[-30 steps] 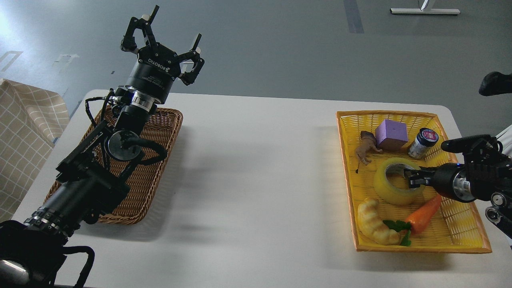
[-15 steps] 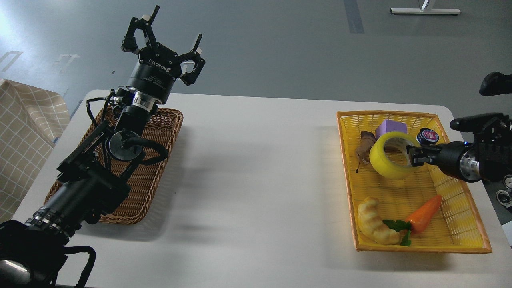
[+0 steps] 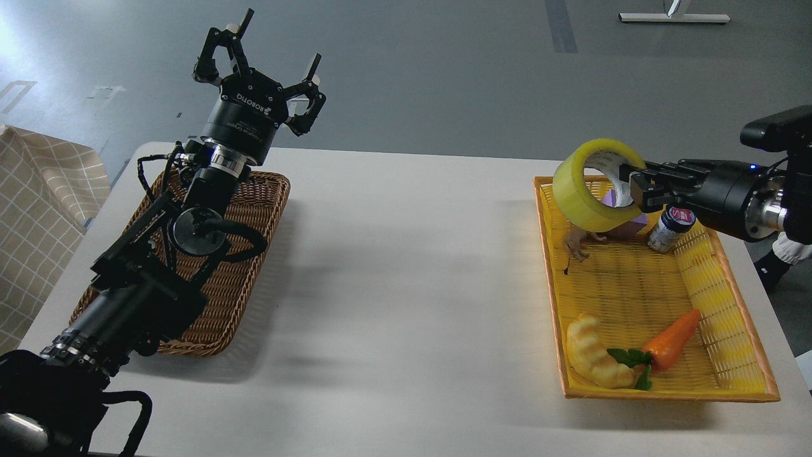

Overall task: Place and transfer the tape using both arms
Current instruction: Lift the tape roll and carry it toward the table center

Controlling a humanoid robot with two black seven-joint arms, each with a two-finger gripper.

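The yellow tape roll [image 3: 578, 197] hangs in the air above the far end of the yellow basket [image 3: 729, 336]. My right gripper [image 3: 634, 184] comes in from the right and is shut on the roll's right wall, with fingers inside the grey-white core. My left gripper [image 3: 266, 70] is open and empty, fingers spread and pointing up, raised above the far end of the brown wicker basket [image 3: 254, 254] at the table's left.
The yellow basket holds a purple block [image 3: 628, 222] partly behind the tape, a small jar [image 3: 669, 230], a brown toy animal [image 3: 578, 240], a croissant toy [image 3: 595, 355] and a toy carrot [image 3: 672, 339]. The white table [image 3: 406, 285] lies between the baskets. A checked cloth [image 3: 38, 209] is far left.
My right gripper has lifted the tape out of the yellow basket, up and to the left. The left arm has hardly moved.
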